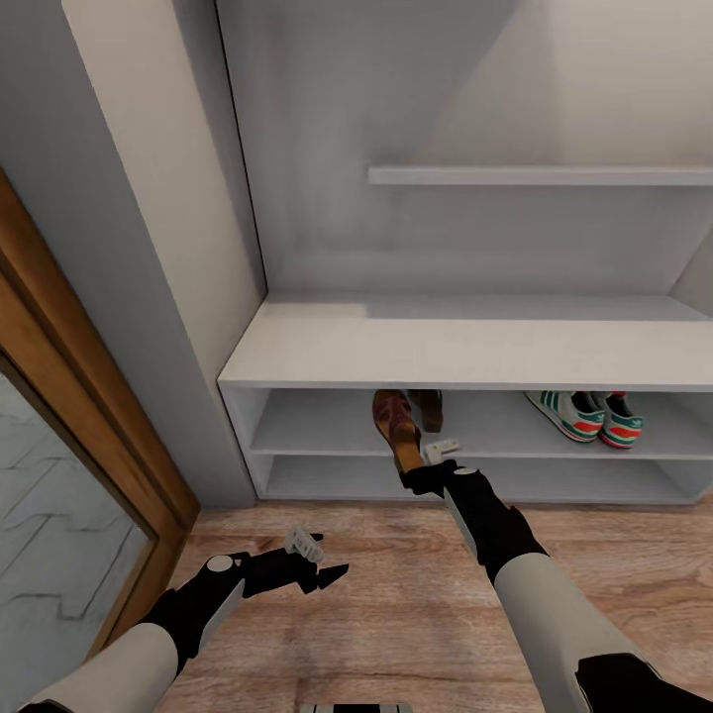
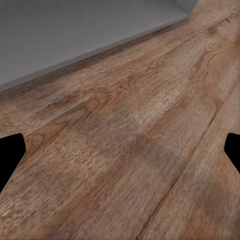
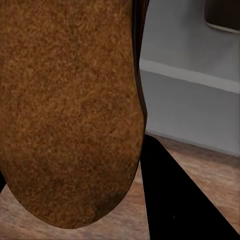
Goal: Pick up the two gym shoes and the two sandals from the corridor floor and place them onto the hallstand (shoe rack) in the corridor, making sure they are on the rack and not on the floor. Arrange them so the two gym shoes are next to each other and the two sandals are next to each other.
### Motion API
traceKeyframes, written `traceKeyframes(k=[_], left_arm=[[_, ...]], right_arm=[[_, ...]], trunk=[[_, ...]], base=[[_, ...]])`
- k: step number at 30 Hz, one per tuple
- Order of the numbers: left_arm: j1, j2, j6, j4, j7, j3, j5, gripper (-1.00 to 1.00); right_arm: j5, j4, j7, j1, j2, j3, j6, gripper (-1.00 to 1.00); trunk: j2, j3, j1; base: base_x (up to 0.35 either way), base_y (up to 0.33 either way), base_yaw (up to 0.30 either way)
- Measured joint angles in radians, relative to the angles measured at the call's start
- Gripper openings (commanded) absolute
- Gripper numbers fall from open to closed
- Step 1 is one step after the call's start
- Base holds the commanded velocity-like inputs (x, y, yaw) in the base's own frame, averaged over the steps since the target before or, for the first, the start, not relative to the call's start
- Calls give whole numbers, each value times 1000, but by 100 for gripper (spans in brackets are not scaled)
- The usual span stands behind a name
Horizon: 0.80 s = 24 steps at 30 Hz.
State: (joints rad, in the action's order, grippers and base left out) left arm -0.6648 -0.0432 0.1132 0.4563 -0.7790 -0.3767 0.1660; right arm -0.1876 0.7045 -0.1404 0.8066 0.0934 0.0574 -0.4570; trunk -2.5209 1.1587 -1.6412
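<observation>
Holding a sandal (image 1: 398, 434) clamped in the right gripper (image 1: 420, 473), just before the rack (image 1: 475, 347) shelf; second sandal (image 1: 428, 406) lies just beyond it, gym shoes (image 1: 586, 416) farther right, shelved. One placement remains. Left gripper (image 1: 315, 562) open, empty, over plank floor (image 1: 396, 614); grey walls

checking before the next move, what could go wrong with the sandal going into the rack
1. The right tool holds a sandal at one end only, at the rack's shelf opening; it could tip out onto the floor.
2. The other sandal already sits just behind on that shelf, so pushing in might knock it.
3. The sneakers sit well off to the side, so they are probably safe.
</observation>
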Motion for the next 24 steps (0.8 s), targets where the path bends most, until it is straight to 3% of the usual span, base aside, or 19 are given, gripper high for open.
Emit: traceKeyframes(k=[8,15,24], left_arm=[[0,0,0,0,0,0,0,100],[0,0,0,0,0,0,0,100],[0,1,0,0,-1,0,0,100]], right_arm=[[0,-2,-1,0,0,0,1,-100],[0,-108,-1,0,-1,-4,3,-100],[0,-114,-2,0,-1,-5,3,-100]], trunk=[[0,0,0],[0,0,0],[0,0,0]], base=[[65,3,0],[87,9,0],[68,0,0]])
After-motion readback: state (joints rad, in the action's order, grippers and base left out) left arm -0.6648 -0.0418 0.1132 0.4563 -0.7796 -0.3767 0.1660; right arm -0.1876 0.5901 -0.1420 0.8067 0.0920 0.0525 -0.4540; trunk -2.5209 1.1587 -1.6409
